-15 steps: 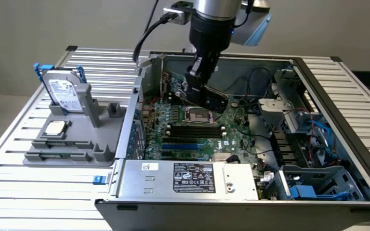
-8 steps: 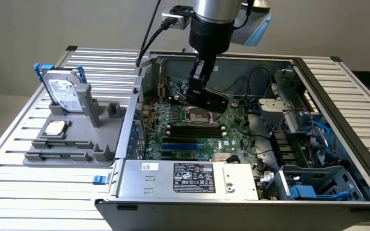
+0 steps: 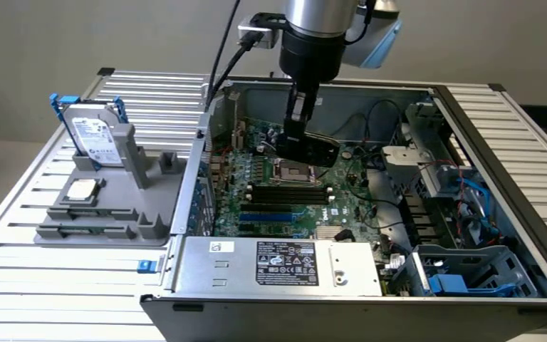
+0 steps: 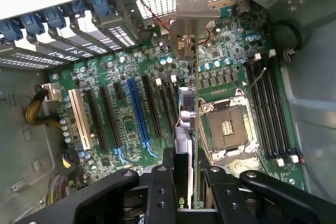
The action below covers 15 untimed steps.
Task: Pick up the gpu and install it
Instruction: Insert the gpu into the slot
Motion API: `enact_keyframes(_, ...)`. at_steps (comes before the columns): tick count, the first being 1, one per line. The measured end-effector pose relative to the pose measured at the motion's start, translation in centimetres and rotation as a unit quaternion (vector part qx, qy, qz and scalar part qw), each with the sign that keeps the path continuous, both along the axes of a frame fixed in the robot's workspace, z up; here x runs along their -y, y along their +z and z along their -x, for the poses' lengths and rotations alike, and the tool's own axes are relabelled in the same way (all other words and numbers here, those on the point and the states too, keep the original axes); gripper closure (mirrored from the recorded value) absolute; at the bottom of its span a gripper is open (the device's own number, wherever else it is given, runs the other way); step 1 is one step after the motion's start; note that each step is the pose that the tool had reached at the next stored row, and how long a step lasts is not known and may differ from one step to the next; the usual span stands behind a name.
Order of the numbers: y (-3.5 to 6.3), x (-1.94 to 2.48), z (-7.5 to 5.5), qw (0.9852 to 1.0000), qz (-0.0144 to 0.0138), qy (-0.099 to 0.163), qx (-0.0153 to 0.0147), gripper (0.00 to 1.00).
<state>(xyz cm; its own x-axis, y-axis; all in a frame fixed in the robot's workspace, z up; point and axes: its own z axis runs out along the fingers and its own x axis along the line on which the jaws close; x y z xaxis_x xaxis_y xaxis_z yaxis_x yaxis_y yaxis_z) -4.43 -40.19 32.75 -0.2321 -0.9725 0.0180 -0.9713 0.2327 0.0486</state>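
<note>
The gpu (image 3: 318, 152) hangs inside the open computer case (image 3: 501, 135), above the motherboard (image 3: 283, 199) near the CPU socket (image 3: 293, 171). My gripper (image 3: 298, 140) is shut on it from above. In the wrist view the gpu (image 4: 187, 114) shows edge-on, a thin card with its silver end bracket (image 4: 191, 9) at the far end, clamped between my gripper's (image 4: 189, 177) black fingers (image 4: 160, 182). It hovers over the board between the expansion slots, among them a blue slot (image 4: 137, 111), and the empty CPU socket (image 4: 226, 127).
A grey fixture (image 3: 102, 217) outside the case holds a silver hard drive (image 3: 97, 132) with blue clips and a square CPU chip (image 3: 83, 189). Power supply (image 3: 273, 263) fills the near side of the case. Memory slots (image 4: 270, 108) and loose cables (image 4: 37, 111) flank the board.
</note>
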Motion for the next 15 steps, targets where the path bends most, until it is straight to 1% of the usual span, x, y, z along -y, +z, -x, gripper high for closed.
enact_keyframes(5,-0.18,0.06,0.00,0.9997,0.0000,0.024,0.0005,0.73)
enact_keyframes(9,-0.31,0.10,0.00,0.9989,0.0000,0.047,0.0005,0.73)
enact_keyframes(12,-0.36,0.13,0.01,0.9983,0.0004,0.058,0.0005,0.73)
enact_keyframes(13,-0.38,0.13,0.00,0.9981,0.0011,0.062,0.0005,0.73)
enact_keyframes(15,-0.37,0.14,0.00,0.9976,0.0059,0.069,0.0002,0.73)
